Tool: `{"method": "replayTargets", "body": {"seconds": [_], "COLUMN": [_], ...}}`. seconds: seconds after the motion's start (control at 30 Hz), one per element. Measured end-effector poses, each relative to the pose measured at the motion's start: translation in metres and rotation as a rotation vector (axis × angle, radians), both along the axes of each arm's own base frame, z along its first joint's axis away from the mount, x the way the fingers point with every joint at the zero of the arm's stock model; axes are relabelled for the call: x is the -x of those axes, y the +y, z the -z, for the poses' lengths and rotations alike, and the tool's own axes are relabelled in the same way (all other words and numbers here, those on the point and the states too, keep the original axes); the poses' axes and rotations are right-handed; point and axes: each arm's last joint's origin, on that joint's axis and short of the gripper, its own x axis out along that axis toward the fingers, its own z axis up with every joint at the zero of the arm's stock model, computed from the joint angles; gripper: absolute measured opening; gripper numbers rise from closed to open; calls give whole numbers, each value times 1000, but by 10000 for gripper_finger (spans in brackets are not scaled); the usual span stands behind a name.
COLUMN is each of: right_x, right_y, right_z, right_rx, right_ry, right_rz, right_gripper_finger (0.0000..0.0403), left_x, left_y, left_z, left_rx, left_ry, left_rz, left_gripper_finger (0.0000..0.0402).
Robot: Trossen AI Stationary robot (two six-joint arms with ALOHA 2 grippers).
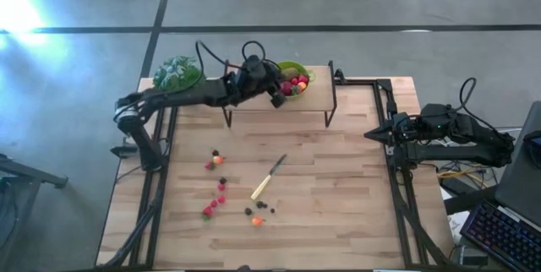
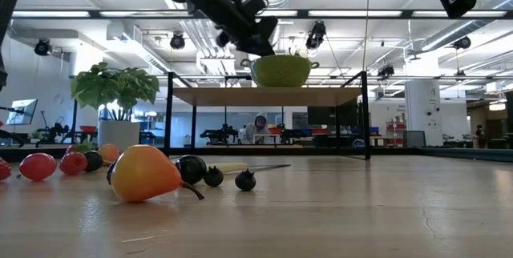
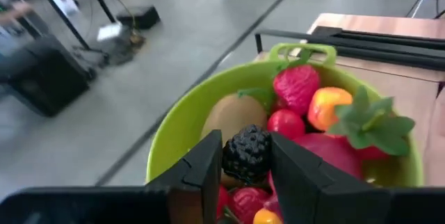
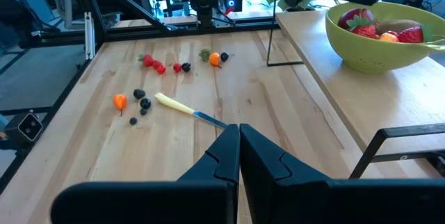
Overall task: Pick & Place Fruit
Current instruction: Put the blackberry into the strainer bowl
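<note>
A dark bumpy blackberry (image 3: 246,153) sits gripped between the left gripper's (image 3: 245,172) fingers (image 3: 201,168), above the lime-green plastic bowl (image 3: 182,123); the high view shows the right gripper (image 1: 373,135), fingers closed, idle at the table's (image 1: 338,187) edge.

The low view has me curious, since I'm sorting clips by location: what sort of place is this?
Probably a robotics lab or open workshop: exposed ceiling ducts, more black equipment frames in the room behind, and a wooden worktable on a concrete floor.
</note>
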Motion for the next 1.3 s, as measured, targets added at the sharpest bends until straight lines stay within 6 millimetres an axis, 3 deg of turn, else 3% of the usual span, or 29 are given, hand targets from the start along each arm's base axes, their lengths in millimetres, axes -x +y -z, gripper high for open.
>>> {"method": "replayTargets", "body": {"seconds": [0.73,0.93,1.1,1.3], "right_x": [0,0,0,0], "right_y": [0,0,0,0], "right_z": [0,0,0,0], "right_rx": [0,0,0,0], "right_ry": [0,0,0,0], "right_rz": [0,0,0,0], "right_gripper_finger": [8,8,8,8], "left_x": [5,5,5,6], "left_y": [5,5,5,-7], "left_z": [8,8,-2,-25], "left_rx": [66,68,58,27], "left_ry": [32,42,69,139], "left_rz": [-5,-5,2,59], "left_gripper_finger": [124,156,196,206]}}
